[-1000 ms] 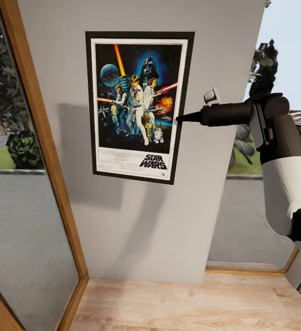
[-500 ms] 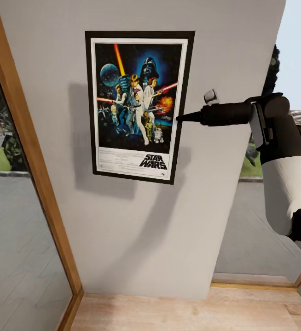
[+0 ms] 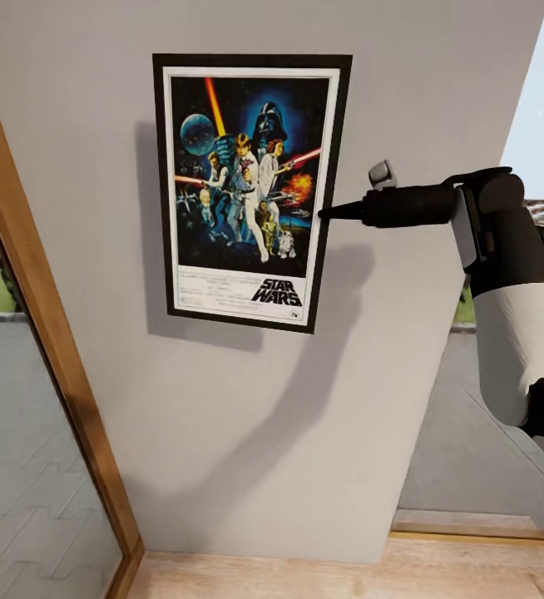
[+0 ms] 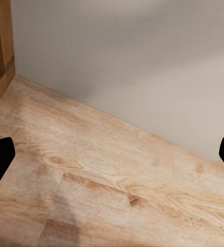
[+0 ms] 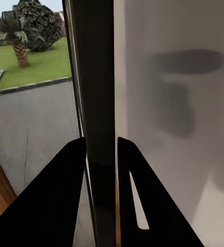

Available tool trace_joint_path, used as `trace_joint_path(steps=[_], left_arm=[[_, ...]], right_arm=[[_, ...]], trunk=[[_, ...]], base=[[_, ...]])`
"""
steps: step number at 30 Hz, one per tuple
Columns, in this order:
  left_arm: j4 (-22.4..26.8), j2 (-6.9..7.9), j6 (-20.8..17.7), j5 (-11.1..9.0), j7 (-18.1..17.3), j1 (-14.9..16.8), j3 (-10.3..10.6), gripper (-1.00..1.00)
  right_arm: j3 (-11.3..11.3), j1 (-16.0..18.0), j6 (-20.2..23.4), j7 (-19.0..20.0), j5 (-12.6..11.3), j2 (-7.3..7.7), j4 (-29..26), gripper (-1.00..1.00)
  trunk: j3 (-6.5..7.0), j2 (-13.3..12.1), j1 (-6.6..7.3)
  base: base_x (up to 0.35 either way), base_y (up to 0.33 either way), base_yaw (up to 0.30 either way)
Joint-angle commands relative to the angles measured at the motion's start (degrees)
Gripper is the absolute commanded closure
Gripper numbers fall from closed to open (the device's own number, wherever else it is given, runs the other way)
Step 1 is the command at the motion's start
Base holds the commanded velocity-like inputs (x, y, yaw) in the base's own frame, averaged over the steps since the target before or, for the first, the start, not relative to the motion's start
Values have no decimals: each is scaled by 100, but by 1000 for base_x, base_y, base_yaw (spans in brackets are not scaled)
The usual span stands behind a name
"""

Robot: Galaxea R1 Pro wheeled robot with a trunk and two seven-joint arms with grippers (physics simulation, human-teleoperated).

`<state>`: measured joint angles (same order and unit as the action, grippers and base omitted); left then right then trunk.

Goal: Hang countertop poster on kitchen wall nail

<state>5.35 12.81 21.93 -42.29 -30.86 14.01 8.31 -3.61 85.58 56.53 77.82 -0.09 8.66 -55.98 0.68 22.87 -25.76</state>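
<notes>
Grey wall [image 3: 305, 399] ahead; my right gripper [image 3: 328, 214] clamps poster [image 3: 251, 191] edge at 3 o'clock, holding it flat for nail. Left gripper [image 4: 112, 154] released, idle over floor [image 4: 91, 180].

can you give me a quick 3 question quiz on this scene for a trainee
1. True or false: the poster lies flat on the wood floor.
2. Multiple choice: which part of the poster does the right hand grip? A. top edge B. right edge C. bottom left corner
3. Fill in: in the left wrist view, the left hand has its fingers far apart and points at the ______.

Key
1. False. It is upright in front of the grey wall, held by the right hand.
2. B. The right wrist view shows the two fingers closed on either side of the thin dark frame edge.
3. Floor, where it meets the wall.
</notes>
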Motion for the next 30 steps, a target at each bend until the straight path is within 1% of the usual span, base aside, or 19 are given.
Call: trace_joint_path(steps=[1,8,15,18,22,26,30], left_arm=[[-8,2,22,-51,-17,4,48,-100],[-8,2,22,-51,-17,3,48,-100],[-8,2,22,-51,-17,4,48,-100],[-8,2,20,-51,-17,3,48,-100],[-8,5,19,-51,-17,1,48,-100],[-8,52,16,-51,-17,4,48,-100],[-8,69,21,-51,-17,5,48,-100]], right_arm=[[-8,3,59,22,-7,4,0,100],[-8,3,59,22,-7,4,-6,100],[-8,3,59,22,-7,4,-9,100],[-4,3,59,22,-7,4,-9,100],[0,3,59,22,-8,4,-9,100],[-4,3,59,22,-8,4,-9,100],[-7,3,59,22,-8,4,-14,100]], trunk=[[-3,4,-2],[-3,4,-2],[-3,4,-2],[-3,4,-2],[-3,4,-2],[-3,4,-2],[-3,4,-2]], base=[[8,0,0],[41,0,0],[272,0,0],[153,0,0],[49,0,0],[16,0,0],[3,0,0]])
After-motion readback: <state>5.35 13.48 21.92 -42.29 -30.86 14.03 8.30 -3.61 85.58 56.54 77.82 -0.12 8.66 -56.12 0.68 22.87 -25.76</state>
